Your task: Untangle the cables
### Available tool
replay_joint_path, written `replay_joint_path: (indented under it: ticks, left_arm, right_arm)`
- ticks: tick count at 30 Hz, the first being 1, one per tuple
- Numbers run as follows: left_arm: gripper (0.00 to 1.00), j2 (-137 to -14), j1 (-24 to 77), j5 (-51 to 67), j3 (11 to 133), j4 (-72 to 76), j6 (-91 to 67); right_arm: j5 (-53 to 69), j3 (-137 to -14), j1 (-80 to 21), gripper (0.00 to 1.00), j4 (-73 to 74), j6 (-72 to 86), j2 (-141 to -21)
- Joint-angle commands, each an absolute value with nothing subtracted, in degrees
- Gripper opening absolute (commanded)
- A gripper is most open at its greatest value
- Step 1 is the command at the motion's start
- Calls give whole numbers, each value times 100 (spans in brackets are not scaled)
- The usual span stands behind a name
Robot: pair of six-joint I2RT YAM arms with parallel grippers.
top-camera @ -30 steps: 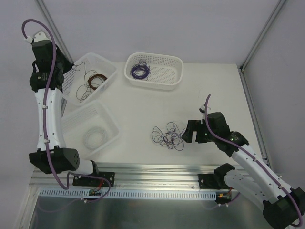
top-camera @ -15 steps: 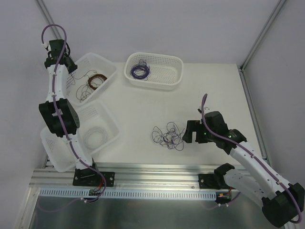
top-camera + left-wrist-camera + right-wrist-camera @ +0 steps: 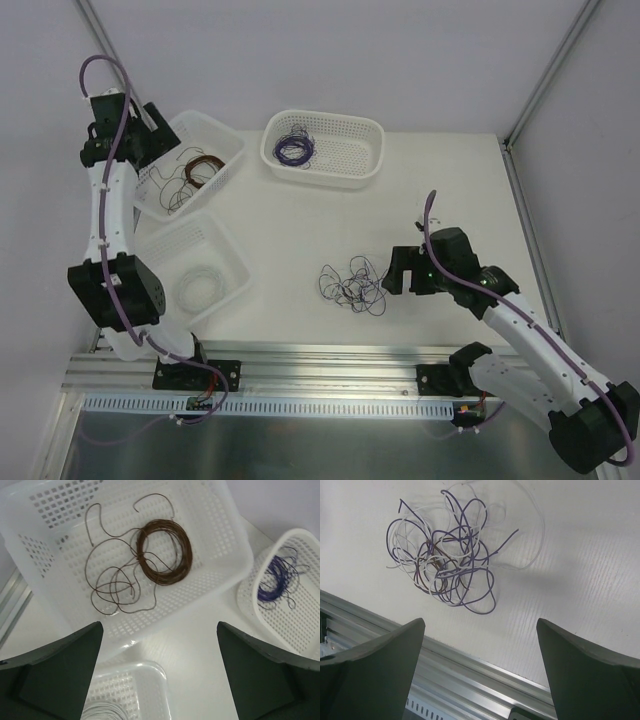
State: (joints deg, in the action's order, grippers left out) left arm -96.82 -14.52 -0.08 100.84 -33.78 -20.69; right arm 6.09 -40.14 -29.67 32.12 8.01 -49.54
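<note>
The cables (image 3: 352, 286) lie as a loose purple, whitish and brown tangle on the white table, also in the right wrist view (image 3: 445, 570). My right gripper (image 3: 393, 274) is open just right of the tangle; in its own view (image 3: 480, 625) nothing sits between the fingers, and the tangle lies ahead of them. My left gripper (image 3: 153, 132) is open and empty above the back-left basket (image 3: 216, 123). Below it (image 3: 160, 627) that basket holds a loose brown wire (image 3: 114, 582) beside a neat brown coil (image 3: 165, 550).
A back-centre basket (image 3: 374, 150) holds a purple coil (image 3: 294, 150). A near-left basket (image 3: 236, 262) holds a whitish coil (image 3: 197, 287). An aluminium rail (image 3: 330, 355) runs along the table's near edge, close to the tangle. Frame posts stand at the back corners.
My left gripper has gone from shut to open, and the left arm has come down and swung round over the back-left basket. The right gripper has stayed in place by the tangle.
</note>
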Motion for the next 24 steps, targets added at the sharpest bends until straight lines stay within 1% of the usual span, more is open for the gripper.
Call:
replay_joint_path:
  ticks: [1,7,8,11,12,14,15,19,21,22,24]
  left_arm:
    - [99,-8650,-1100,580,9276,-3410,-2197]
    - [99,-7516,666,114,7843,-3419,-2083]
    - [99,-7410,1155,53,7675,-3419,-2205]
    - [99,-7111,1913,-130,7077,-3419,-2634]
    - [99,-7058,2377,-210,6858,-3402,-2767]
    - [98,-7101,2898,-290,6707,-3401,-3092]
    - [98,-7232,3405,-412,6628,-3393,-3181]
    - [95,-7716,4304,-510,6600,-3296,-3655]
    - [93,-8111,4595,-518,6679,-3182,-3796]
    - [89,-8252,4771,-458,6723,-3164,-3866]
    - [86,-8665,4886,-369,6837,-3059,-4086]
  right_arm:
    - [466,-4315,-3006,100,3243,694,-4983]
    - [519,-4350,-3120,100,3085,800,-5071]
    - [510,-4359,-3155,100,3059,809,-5097]
    - [483,-4386,-3304,98,2989,835,-5229]
    - [475,-4403,-3383,98,2971,844,-5351]
    - [413,-4447,-3463,97,2936,879,-5466]
    - [387,-4473,-3550,96,2927,914,-5563]
    - [273,-4456,-3682,92,2795,1037,-5791]
    - [255,-4430,-3744,90,2725,1081,-5888]
    - [229,-4421,-3744,88,2690,1116,-5923]
    - [185,-4421,-3779,87,2689,1151,-6064]
